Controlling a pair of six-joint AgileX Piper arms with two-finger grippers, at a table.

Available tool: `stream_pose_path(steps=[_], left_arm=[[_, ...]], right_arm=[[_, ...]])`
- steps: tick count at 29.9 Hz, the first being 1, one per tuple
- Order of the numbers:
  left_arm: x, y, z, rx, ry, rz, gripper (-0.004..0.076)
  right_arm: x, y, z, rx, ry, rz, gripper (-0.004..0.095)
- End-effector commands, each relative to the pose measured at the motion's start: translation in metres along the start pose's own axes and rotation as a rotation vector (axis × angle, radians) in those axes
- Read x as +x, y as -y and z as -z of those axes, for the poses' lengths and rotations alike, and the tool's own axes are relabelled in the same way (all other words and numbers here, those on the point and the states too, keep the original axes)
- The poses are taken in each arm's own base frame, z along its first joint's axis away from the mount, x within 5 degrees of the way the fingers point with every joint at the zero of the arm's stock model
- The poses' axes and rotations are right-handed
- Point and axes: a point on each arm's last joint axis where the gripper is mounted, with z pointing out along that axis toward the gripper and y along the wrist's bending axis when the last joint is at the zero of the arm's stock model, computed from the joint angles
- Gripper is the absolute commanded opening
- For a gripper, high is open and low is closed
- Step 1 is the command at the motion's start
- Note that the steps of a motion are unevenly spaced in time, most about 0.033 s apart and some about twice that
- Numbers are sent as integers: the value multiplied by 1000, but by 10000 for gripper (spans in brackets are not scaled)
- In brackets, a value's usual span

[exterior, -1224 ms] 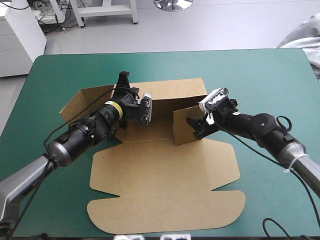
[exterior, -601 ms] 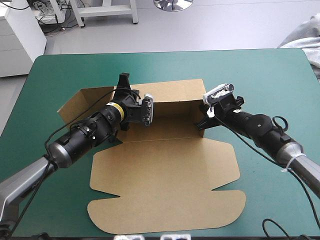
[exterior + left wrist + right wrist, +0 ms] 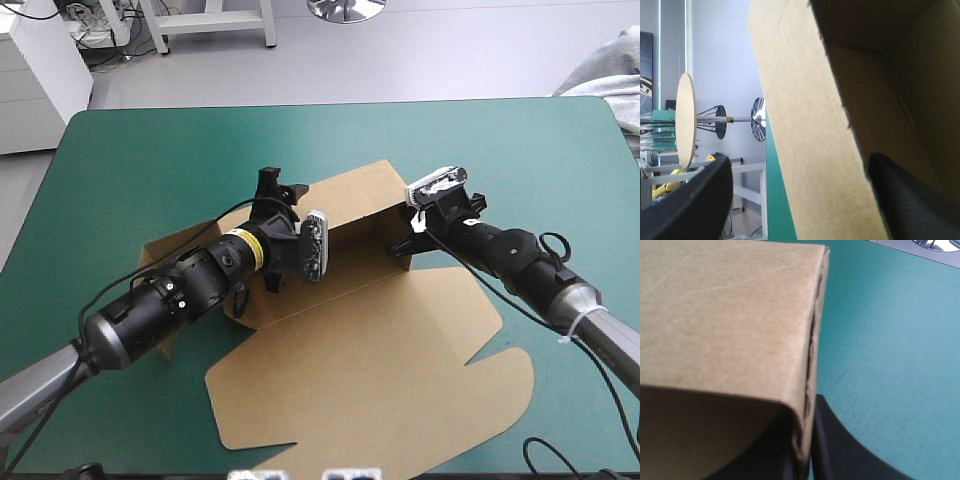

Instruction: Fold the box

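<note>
High view is showing the flat-cut brown cardboard box (image 3: pixel 340 270) sitting roughly mid-table on the teal-green cover (image 3: pixel 150 140), skewed instead of square to the edges. The left gripper (image 3: pixel 278 188) is reaching over the tall rear wall (image 3: pixel 360 195). In the left wrist view its black fingers (image 3: pixel 690 210) are standing well apart, one on either side of that wall, so it's straddling rather than pinching, basically released. The right gripper (image 3: pixel 408 240) is working the short side wall (image 3: pixel 730 315) at the box's far-right end. The right wrist view is showing its fingers (image 3: pixel 840 450) nearly together with the board's edge sandwiched between them, so that one is clamping the box. Looks like the wall-raising step is what's going on here: the rear wall and the right side wall are standing up, the big lid (image 3: pixel 400 370) is lying flat, and the left end is looking unfinished, though the left arm is hiding most of it. The next move is probably calling for the left end to get lifted and tucked while the right side is being held upright. Orientation-wise, the rear wall's long axis is running diagonally from near-left to far-right, and the lid's rounded end is pointing toward the table's near-right corner.
</note>
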Motion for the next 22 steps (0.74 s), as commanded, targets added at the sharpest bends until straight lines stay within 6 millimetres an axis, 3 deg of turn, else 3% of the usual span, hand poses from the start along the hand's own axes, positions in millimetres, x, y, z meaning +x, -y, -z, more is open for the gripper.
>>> stream_pose_path(steps=[1,6,9,11,16,22], left_arm=[[-18,-14,34,-66,77,-1,555],[-30,-9,66,-27,96,51,552],[-39,-9,83,-41,155,71,511],[-43,-10,92,-55,191,78,417],[-48,-10,99,-54,224,113,10],[-44,-23,104,-50,170,216,4]], right_arm=[[-17,0,11,14,64,24,-19],[-17,1,11,23,67,25,-19],[-17,1,11,24,67,27,-19],[-17,1,11,24,67,27,-19],[-17,1,11,24,67,27,-19],[-17,1,11,21,65,27,-19]])
